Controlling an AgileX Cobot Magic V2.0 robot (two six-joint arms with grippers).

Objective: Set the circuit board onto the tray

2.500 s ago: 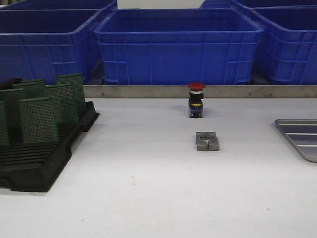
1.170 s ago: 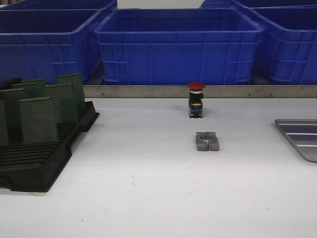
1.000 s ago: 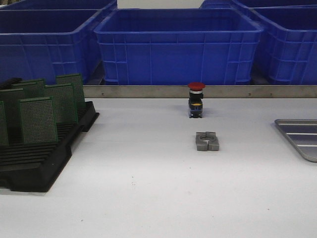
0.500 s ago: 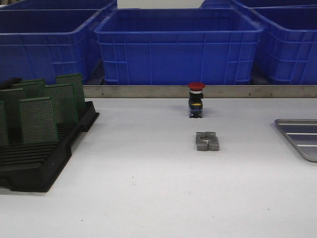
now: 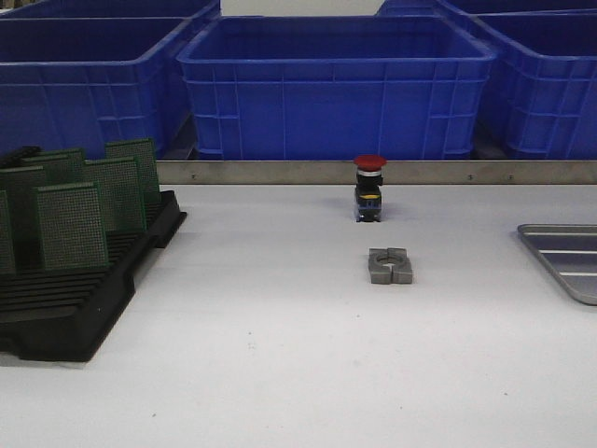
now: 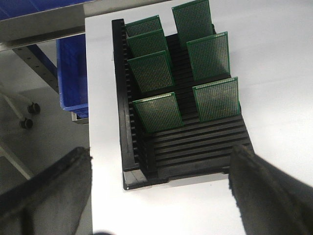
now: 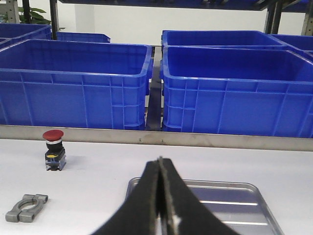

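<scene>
Task status: not started, as I judge it. No board has left the rack (image 5: 84,317) and the tray (image 5: 569,266) is bare.

At 9 o'clock on the tabletop (image 5: 280,355) sits the black slotted rack, holding the green circuit boards (image 6: 210,100) upright in its slots. I count seven in the left wrist view, in two rows, with the near slots unfilled. The left tool (image 6: 161,196) hovers above the rack's near end, fingers (image 6: 266,191) spread wide to either side, released, gripping nothing.

Centre of the tabletop: a red-capped push button (image 5: 369,189) at 12 o'clock near the steel rail, and a small grey clamp (image 5: 390,265) just in front of it. Neither belongs to the task.

At 3 o'clock: the grey metal tray, partly cut off by the front view's edge. Smooth bottom, nothing on it. The right tool (image 7: 160,196) hangs near the tray's front rim, clenched, pads pressed together with nothing between them.

Blue crates (image 5: 336,84) behind the rail; the interiors I can see show no contents.

Left to do: grasp one board, lift it from its slot, carry it across, lay it on the tray.
</scene>
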